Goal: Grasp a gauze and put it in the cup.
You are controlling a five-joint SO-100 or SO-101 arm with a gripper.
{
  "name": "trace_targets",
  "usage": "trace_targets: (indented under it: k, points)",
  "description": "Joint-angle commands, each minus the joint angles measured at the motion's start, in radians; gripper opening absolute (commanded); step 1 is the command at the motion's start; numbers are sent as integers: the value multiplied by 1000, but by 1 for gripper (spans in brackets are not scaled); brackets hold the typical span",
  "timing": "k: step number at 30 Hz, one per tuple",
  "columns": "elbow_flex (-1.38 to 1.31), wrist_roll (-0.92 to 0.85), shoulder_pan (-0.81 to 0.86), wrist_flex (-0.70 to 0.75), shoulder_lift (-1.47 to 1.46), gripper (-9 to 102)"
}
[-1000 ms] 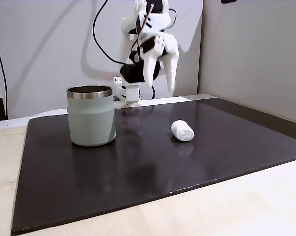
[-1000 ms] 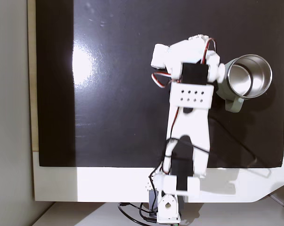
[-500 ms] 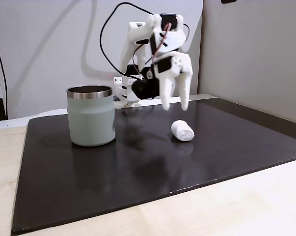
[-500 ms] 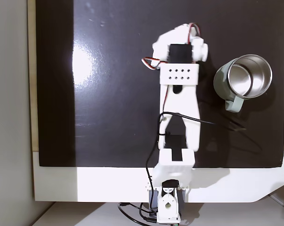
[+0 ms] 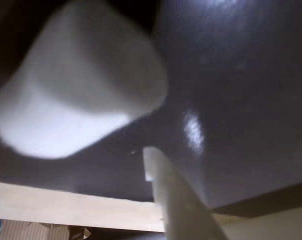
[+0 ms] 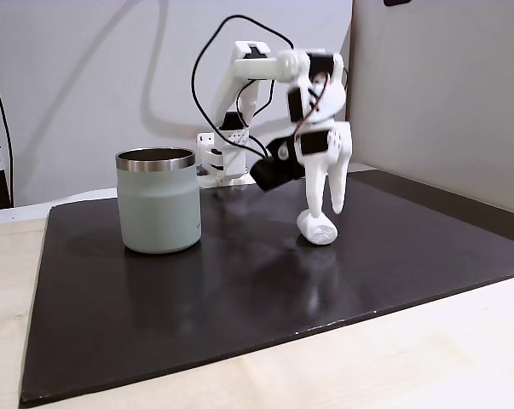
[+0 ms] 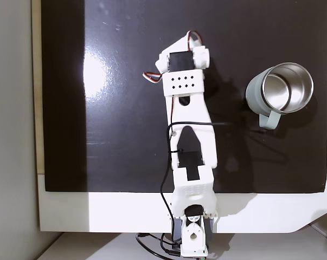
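Observation:
The gauze (image 6: 321,230) is a small white roll lying on its side on the black mat (image 6: 239,298), to the right of the cup in a fixed view. My gripper (image 6: 324,210) hangs open right over it, one finger (image 6: 311,194) down on each side of the roll; contact cannot be told. In the wrist view the gauze (image 5: 75,95) looms large and blurred at the upper left, with one finger (image 5: 176,205) below it. The mint-green cup (image 6: 158,202) with a steel rim stands upright and apart. From above, the arm (image 7: 187,108) covers the gauze and the cup (image 7: 280,89) stands at the right.
The arm's base (image 7: 190,238) sits on a white board at the mat's near edge in the view from above. Black cables (image 6: 197,68) loop behind the arm. Pale wooden tabletop (image 6: 367,366) surrounds the mat. A grey wall panel (image 6: 444,94) rises at the right.
The arm swung away from the cup side toward the gauze, stretched forward and lowered. The open gripper went from high above the mat to straddling the gauze. Cup and gauze stayed put.

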Motion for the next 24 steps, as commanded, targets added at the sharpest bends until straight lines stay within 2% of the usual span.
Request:
trace_targets:
  k: [1,14,24]
  points:
    - [115,-3,-6,-75,129,33]
    - [348,-14,43,-204,173,32]
    - [362,-17,52,-219,164,28]
